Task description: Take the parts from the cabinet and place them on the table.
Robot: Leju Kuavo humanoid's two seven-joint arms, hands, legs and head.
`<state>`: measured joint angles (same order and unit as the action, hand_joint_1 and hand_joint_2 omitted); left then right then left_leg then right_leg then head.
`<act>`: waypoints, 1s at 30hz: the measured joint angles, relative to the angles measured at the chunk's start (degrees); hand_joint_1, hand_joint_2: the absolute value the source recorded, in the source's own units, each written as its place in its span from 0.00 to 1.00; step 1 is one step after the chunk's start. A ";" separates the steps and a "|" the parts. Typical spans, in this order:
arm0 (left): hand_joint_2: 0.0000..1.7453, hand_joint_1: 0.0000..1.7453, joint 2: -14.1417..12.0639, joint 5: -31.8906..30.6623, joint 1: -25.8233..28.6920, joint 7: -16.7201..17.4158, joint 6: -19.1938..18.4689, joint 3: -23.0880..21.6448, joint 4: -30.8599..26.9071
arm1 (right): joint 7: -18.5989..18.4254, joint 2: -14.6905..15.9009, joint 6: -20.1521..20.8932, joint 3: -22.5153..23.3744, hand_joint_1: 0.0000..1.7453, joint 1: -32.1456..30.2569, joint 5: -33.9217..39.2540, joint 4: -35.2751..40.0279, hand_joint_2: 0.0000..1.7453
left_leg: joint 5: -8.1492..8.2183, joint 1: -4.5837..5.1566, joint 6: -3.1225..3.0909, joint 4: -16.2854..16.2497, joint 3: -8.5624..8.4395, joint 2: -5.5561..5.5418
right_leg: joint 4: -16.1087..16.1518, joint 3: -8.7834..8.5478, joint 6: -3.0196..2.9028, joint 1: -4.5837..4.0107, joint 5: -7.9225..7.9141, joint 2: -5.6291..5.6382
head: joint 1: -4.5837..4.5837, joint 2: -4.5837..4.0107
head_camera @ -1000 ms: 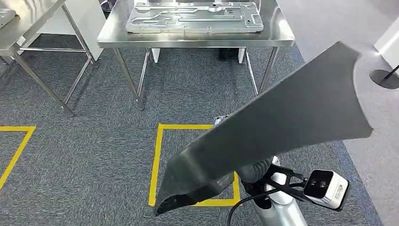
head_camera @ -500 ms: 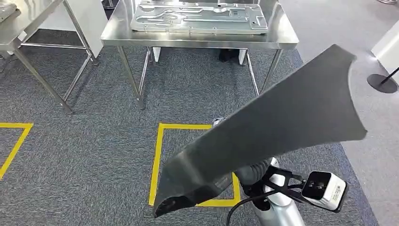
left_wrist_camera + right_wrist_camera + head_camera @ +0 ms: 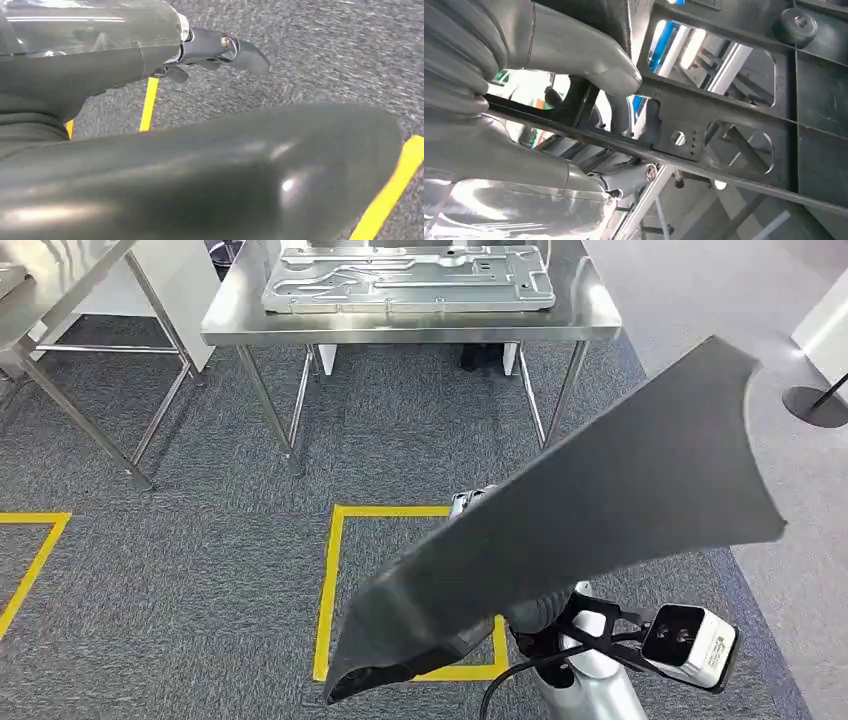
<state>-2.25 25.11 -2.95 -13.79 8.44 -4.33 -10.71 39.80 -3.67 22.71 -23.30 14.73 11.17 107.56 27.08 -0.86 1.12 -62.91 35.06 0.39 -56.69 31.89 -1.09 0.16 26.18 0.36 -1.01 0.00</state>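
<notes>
A long dark grey panel (image 3: 590,520) slanted above the yellow floor square (image 3: 330,590), short of the steel table (image 3: 240,325) carrying a metal plate (image 3: 400,280). The right hand (image 3: 549,60) clamped thumb and fingers on the panel's ribbed underside. The left hand (image 3: 210,50) hung beside it, fingers apart, holding nothing.

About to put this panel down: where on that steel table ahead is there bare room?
The steel table is mostly taken by the metal plate. Bare steel shows along the near edge, at the front-left corner beside the plate, and in a thin margin on the right. The dark panel, held by the right hand, looks too big for those strips.
</notes>
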 joint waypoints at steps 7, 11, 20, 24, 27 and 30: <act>0.00 0.00 -0.02 0.00 -0.07 0.04 0.00 0.00 0.00 | 0.00 0.00 -0.07 -0.02 0.86 0.09 0.09 -0.02 1.00 | -0.47 0.18 -0.53 5.23 -2.62 -0.13 | -0.51 0.13 0.48 -0.37 0.45 0.04 | 0.00 0.00; 0.00 0.00 -0.09 -0.09 -0.12 0.09 0.00 0.00 0.00 | -0.02 0.00 -0.39 0.00 0.86 0.28 0.46 0.00 1.00 | -0.78 0.43 -1.65 5.30 -2.31 -0.20 | -0.44 0.26 1.45 -0.34 0.41 0.07 | 0.00 0.00; 0.00 0.00 -0.15 -0.42 -0.29 0.35 -0.11 0.04 0.00 | 0.00 0.42 -2.19 -0.02 0.86 1.46 1.62 0.11 1.00 | -0.24 0.28 -1.64 5.78 -3.37 -0.26 | -0.58 1.53 1.60 -0.32 -0.66 -0.35 | 0.00 0.00; 0.00 0.00 -0.39 -0.59 -0.43 0.31 -0.13 0.07 0.00 | -0.02 0.59 -2.23 -0.02 0.86 1.47 1.68 0.26 1.00 | 0.39 0.06 -0.38 5.65 -3.76 -0.15 | 0.37 0.84 0.40 0.13 -0.85 -0.30 | 0.00 0.00; 0.00 0.00 -0.35 -0.70 -0.41 0.31 -0.13 0.04 0.00 | 0.00 0.59 -2.23 -0.02 0.86 1.63 1.70 0.26 1.00 | 6.20 0.03 0.22 -5.80 1.75 -0.17 | 0.58 0.40 -0.33 0.02 -0.60 -0.35 | 0.00 0.00; 0.00 0.00 -0.39 -0.74 -0.11 0.37 -0.04 0.04 0.00 | -0.02 0.63 -2.14 -0.02 0.86 1.46 1.70 0.26 1.00 | 6.41 0.02 0.52 -12.01 5.91 -0.17 | 0.44 0.19 -0.41 -0.10 -0.27 -0.15 | 0.00 0.00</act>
<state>-2.64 24.37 -3.06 -13.42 8.39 -4.28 -10.71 39.78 -3.04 20.57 -23.32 16.19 12.87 107.82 33.50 -0.84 1.64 -74.92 40.97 0.22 -56.25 32.08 -1.50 0.07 25.91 0.22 -1.01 0.00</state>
